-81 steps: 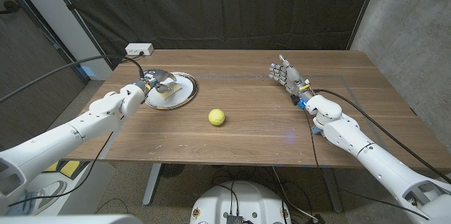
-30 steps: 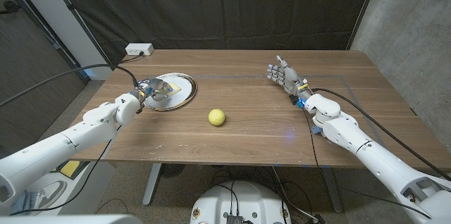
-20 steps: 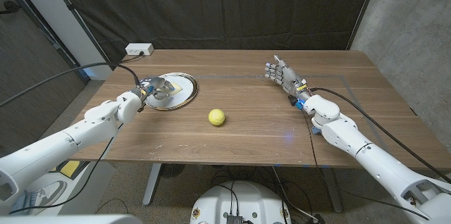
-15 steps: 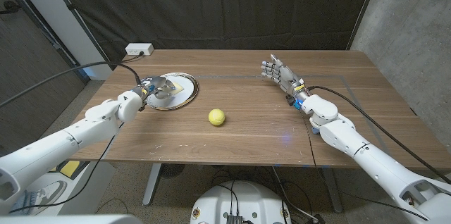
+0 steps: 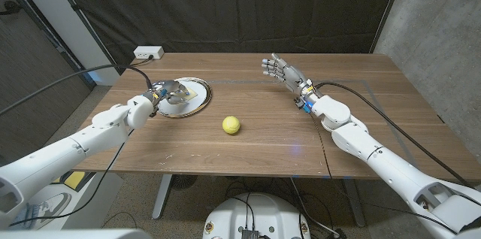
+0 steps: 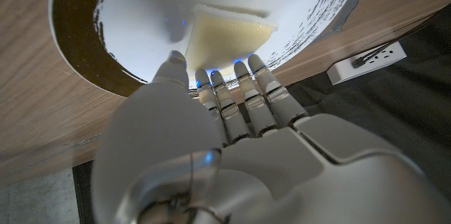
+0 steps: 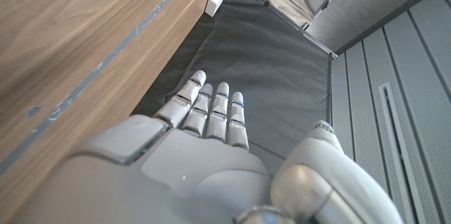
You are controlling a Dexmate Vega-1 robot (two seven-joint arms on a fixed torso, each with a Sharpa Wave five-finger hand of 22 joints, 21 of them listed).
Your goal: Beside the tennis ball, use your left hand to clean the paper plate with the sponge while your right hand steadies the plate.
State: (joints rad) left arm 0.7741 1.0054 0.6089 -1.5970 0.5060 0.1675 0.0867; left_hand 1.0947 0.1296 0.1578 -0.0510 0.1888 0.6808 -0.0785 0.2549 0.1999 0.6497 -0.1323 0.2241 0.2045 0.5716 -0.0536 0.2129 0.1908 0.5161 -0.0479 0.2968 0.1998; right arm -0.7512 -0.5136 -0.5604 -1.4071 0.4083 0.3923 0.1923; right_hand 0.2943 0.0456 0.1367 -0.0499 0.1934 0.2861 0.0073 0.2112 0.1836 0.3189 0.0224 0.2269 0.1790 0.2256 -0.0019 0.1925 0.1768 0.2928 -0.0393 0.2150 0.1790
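A white paper plate [image 5: 200, 101] sits at the table's back left, with a pale yellow sponge [image 6: 229, 35] lying in it. My left hand [image 5: 170, 92] hovers at the plate's left rim. In the left wrist view my left hand [image 6: 211, 153] has its fingers stretched out side by side, their tips just short of the sponge and holding nothing. The yellow tennis ball [image 5: 231, 125] lies on the wood to the right of the plate, toward the front. My right hand [image 5: 279, 69] is raised over the table's middle back, fingers spread and empty, well right of the plate.
A white power strip [image 5: 149, 52] lies at the table's back left edge, behind the plate. A grey tape line [image 5: 361, 83] runs across the right part of the table. Black curtains hang behind, and a concrete wall stands at the right.
My right hand has moved left across the table toward the plate. My left hand, already at the plate's left rim earlier, has hardly moved since.
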